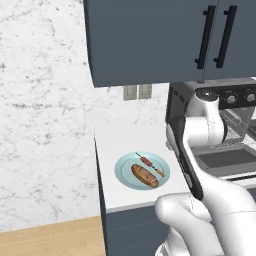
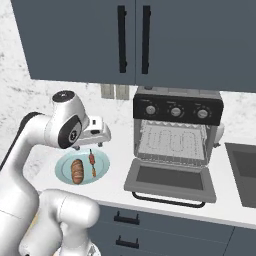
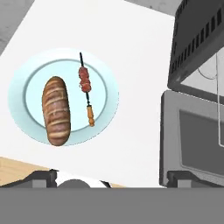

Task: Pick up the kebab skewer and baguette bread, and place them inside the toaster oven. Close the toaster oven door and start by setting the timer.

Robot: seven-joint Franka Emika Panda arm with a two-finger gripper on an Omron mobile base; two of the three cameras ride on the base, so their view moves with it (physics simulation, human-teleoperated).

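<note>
Gripper: the gripper (image 2: 98, 131) hangs above the counter with its jaws spread wide and nothing between them.
Kebab skewer: the kebab skewer (image 3: 85, 88) lies below the gripper on a pale blue plate (image 3: 111, 94), on the side nearer the oven, untouched.
Baguette bread: the baguette bread (image 3: 56, 110) lies beside the skewer on the same plate, close but apart, on the side farther from the oven.
Toaster oven: the toaster oven (image 2: 176, 127) stands off to the gripper's side, wire rack showing.
Toaster oven door: the toaster oven door (image 2: 170, 180) is dropped flat onto the counter, in front of the cavity.
Step, as I judge it: descent toward the first pick, not yet begun.
Risk, skewer: the stick is thin and lies flat; fingers closing off-centre could pinch a meat chunk, roll it, or nudge the bread.
Risk, carry: a low path could clip the open door's edge or handle.
Risk, plate: pressing down too far could tip or slide the plate.
</note>
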